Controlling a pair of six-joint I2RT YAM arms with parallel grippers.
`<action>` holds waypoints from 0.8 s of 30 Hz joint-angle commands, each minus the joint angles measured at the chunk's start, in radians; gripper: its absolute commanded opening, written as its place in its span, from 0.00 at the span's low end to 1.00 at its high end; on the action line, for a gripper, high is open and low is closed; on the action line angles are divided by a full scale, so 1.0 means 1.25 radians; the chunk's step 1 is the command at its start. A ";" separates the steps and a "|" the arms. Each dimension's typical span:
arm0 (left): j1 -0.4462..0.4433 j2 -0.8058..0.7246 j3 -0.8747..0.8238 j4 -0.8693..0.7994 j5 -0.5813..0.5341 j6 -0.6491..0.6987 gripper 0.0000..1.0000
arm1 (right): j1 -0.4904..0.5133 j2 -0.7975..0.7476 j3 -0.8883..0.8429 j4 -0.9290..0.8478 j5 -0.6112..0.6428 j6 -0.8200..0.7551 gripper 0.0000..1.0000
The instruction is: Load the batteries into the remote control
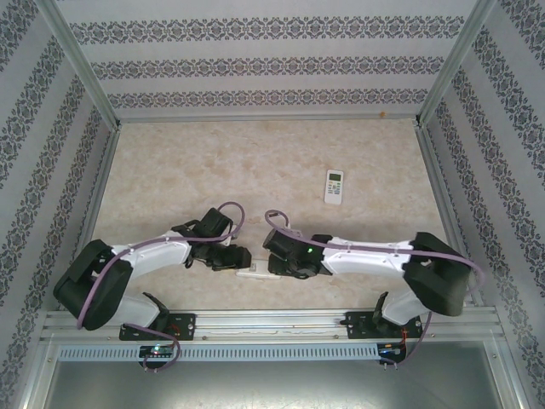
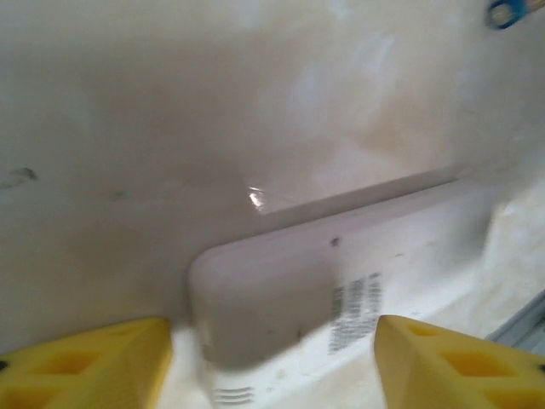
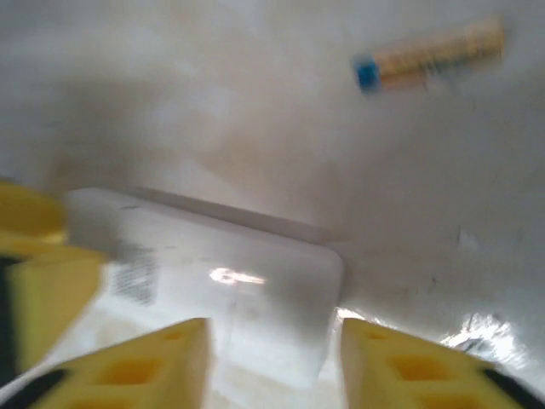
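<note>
A white remote (image 1: pixel 254 273) lies back up near the table's front edge, between my two grippers. In the left wrist view its back (image 2: pixel 341 273) carries a printed label, and my left gripper (image 2: pixel 272 371) hangs open over its rounded end, yellow fingers (image 2: pixel 85 366) wide apart. My right gripper (image 3: pixel 274 366) is open over the remote's other end (image 3: pixel 255 290). A small orange-tan cylinder with a blue end (image 3: pixel 430 53), seemingly a battery, lies on the table beyond it. The left gripper (image 1: pixel 237 258) and the right gripper (image 1: pixel 274 264) nearly meet.
A second white remote (image 1: pixel 334 186) lies face up, display end away from me, at the right middle of the beige table (image 1: pixel 213 170). Patterned walls enclose the table on three sides. A metal rail (image 1: pixel 272 319) runs along the front edge.
</note>
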 commanded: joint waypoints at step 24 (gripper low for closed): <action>0.143 -0.503 -0.141 -0.013 -0.105 -0.175 0.98 | -0.011 0.230 0.111 0.019 -0.167 -1.234 0.73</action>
